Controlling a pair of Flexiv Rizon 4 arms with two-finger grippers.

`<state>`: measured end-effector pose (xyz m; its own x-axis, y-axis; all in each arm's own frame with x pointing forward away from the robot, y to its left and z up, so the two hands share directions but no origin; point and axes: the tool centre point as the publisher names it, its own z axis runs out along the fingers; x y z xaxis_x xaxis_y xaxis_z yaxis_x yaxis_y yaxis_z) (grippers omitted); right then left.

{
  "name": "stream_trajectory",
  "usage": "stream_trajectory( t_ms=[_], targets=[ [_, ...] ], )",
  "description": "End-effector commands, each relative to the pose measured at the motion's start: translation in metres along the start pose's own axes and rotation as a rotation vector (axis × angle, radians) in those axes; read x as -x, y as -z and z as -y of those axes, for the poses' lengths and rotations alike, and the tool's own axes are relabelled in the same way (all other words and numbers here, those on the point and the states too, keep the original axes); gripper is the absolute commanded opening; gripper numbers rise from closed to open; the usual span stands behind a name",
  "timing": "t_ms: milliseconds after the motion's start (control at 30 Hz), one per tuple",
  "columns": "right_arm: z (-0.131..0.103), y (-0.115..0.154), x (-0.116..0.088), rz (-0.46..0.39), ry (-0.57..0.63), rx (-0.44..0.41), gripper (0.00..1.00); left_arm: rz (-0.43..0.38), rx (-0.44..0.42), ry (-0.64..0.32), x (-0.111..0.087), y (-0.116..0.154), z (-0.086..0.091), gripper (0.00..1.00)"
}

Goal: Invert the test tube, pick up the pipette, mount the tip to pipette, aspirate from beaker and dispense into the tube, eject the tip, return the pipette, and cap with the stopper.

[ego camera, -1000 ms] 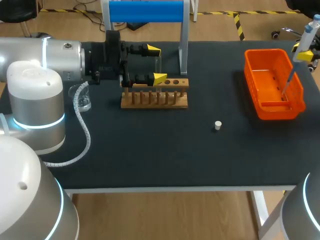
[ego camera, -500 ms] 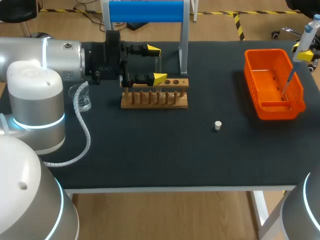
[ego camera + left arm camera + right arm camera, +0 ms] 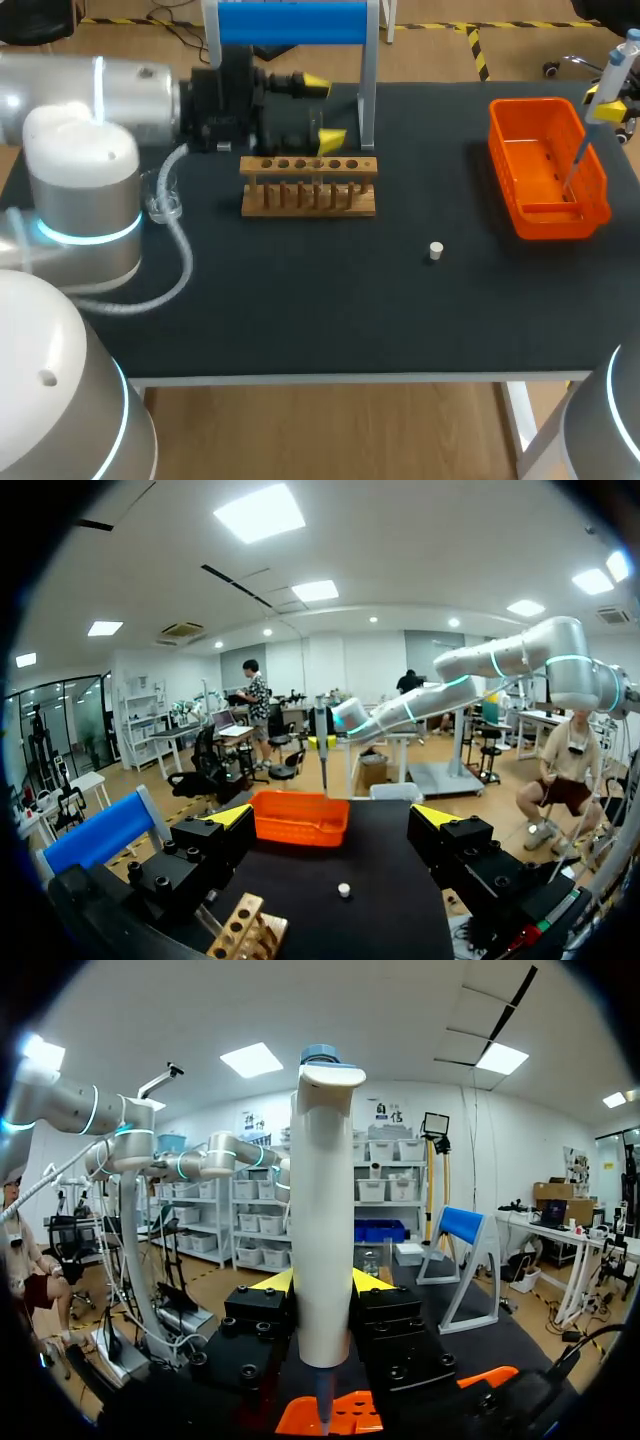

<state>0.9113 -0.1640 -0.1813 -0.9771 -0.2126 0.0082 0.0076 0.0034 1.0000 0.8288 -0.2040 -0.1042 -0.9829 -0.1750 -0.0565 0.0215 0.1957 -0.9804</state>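
**Ann:** Table [image 3: 250, 320] is black. Where is the left gripper [image 3: 325, 112]?
**Ben:** Upper left, behind the wooden rack [image 3: 310, 187]. Its fingers are spread wide apart.
**Ann:** And the orange bin [image 3: 545, 165]?
**Ben:** Upper right. The right gripper [image 3: 606, 104] pinches the pipette [image 3: 322, 1210] over it. The little white stopper [image 3: 435, 250] sits mid-table.

text: none legible | labels: none | numbers: none | signs: none

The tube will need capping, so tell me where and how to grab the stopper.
Grip the stopper across its round sides, coming straight down. It is short and sits on the mat apart from the rack and bin, so its sides are likely open to a grasp from above.
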Motion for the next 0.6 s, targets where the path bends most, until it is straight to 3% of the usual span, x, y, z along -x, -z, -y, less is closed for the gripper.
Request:
stream_trajectory(
  t_ms=[33,200,467,600],
  targets=[
    [0.000,0.003,0.002,-0.009,0.000,-0.001,0.00,0.012,0.011,0.001,0.023,-0.075,0.029,1.00],
    [0.000,0.003,0.002,-0.009,0.000,-0.001,0.00,-0.019,0.029,0.006,0.035,-0.137,0.058,1.00],
    [0.000,0.003,0.002,-0.009,0.000,-0.001,0.00,-0.064,0.004,0.053,0.037,-0.226,0.076,1.00],
    [0.000,0.003,0.002,-0.009,0.000,-0.001,0.00,-0.064,0.004,0.053,0.037,-0.226,0.076,1.00]
  ],
)
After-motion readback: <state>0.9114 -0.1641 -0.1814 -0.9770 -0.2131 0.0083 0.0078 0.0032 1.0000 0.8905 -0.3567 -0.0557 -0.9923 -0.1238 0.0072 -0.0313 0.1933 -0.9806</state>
